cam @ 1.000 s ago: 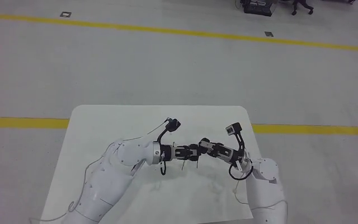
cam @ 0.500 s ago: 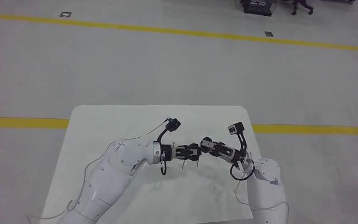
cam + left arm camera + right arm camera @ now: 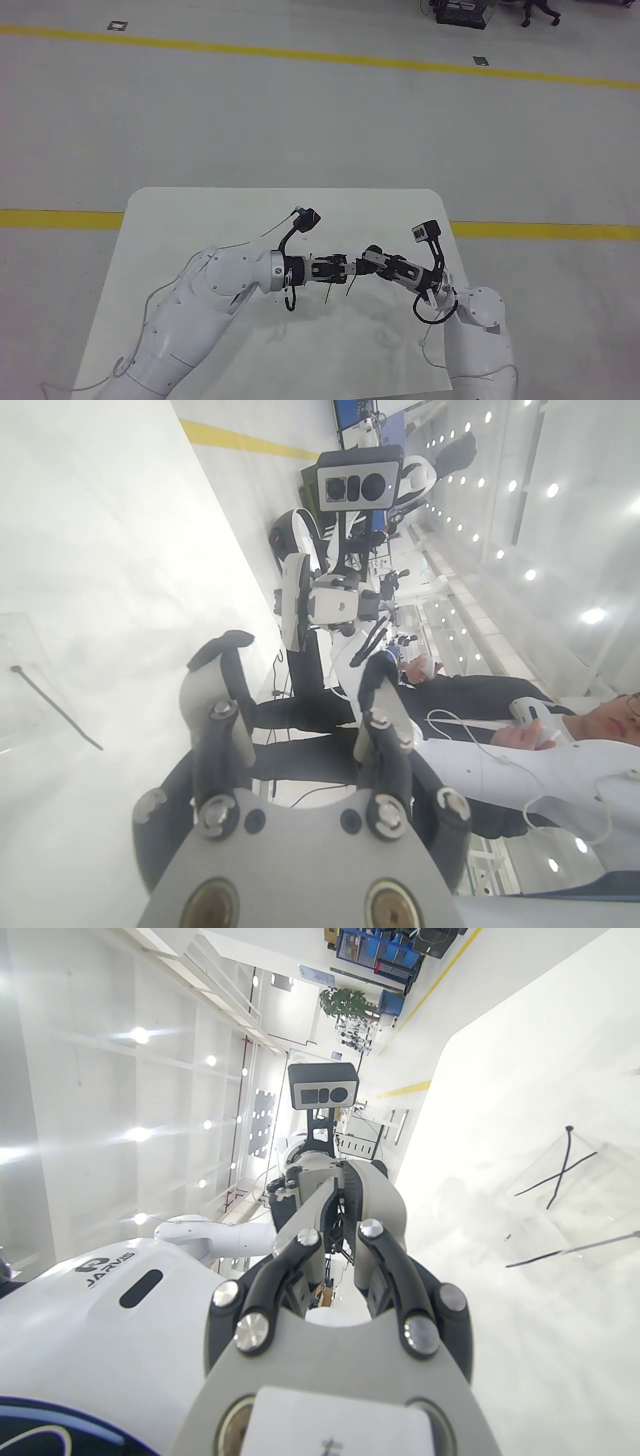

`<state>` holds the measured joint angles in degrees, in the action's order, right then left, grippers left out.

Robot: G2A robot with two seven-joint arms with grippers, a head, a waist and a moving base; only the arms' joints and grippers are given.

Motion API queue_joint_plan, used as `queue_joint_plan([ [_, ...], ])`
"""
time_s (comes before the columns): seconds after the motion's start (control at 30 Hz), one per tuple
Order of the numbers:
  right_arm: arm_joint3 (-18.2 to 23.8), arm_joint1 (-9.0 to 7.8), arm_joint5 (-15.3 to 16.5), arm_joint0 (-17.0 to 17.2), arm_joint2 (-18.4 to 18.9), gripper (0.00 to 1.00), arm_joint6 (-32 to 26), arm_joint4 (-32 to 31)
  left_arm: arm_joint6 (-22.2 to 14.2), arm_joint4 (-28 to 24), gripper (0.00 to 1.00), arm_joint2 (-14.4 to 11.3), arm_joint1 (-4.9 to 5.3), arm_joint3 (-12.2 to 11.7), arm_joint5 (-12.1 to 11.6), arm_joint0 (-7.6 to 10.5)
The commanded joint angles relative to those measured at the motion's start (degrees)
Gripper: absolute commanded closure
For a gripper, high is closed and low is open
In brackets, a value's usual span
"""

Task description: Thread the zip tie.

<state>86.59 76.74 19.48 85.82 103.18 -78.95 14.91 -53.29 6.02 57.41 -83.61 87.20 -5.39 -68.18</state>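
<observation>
Both arms meet over the middle of the white table (image 3: 200,230). My left gripper (image 3: 340,266) (image 3: 305,655) is open, and nothing lies between its fingers (image 3: 227,670). Facing it, tip to tip, my right gripper (image 3: 366,262) (image 3: 336,1188) has its fingers pressed together; I cannot make out anything held in them. Thin black zip ties (image 3: 349,285) lie on the table just below the grippers. One zip tie (image 3: 55,710) lies straight, and two crossed zip ties (image 3: 557,1173) rest on a clear plastic piece (image 3: 605,1163).
Another zip tie (image 3: 535,1258) lies beside the clear piece. The table's front and left parts are bare white surface. A yellow floor line (image 3: 300,55) runs behind the table. A person holding controllers (image 3: 530,720) sits beyond the table edge.
The two grippers have drawn slightly apart: the left one a little leftward, the right one a little rightward. Just below the grippers, the right zip tie has shifted and now slants; the left one has stayed put.
</observation>
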Motion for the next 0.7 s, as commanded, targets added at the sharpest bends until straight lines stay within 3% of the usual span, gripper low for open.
queue_joint_plan([
  [0.0, 0.3, 0.18, 0.0, 0.1, 0.4, 1.0, 0.7, -0.2, 0.2, -0.7, 0.0, -0.1, 0.18, 0.3, 0.1, -0.1],
  [0.1, 1.3, 0.59, 0.0, 0.4, 0.9, 1.0, 2.7, -0.8, 1.9, -2.3, 0.0, -0.3, 0.34, 0.7, 0.7, -0.59],
  [0.27, 3.0, 1.52, 0.0, 1.5, 0.9, 1.0, 6.6, -1.4, 9.2, -4.3, 0.0, -1.3, 0.25, 2.0, 3.8, -2.03],
  [0.57, 3.5, 1.83, 0.0, 1.8, 0.6, 1.0, 7.4, -2.5, 9.5, -4.1, 0.0, -1.6, 0.26, 2.1, 3.7, -2.08],
  [0.67, 3.6, 1.84, -0.1, 1.8, 0.5, 1.0, 8.4, -2.3, 11.8, -5.5, 0.0, -1.9, 0.22, 1.9, 3.3, -2.71],
])
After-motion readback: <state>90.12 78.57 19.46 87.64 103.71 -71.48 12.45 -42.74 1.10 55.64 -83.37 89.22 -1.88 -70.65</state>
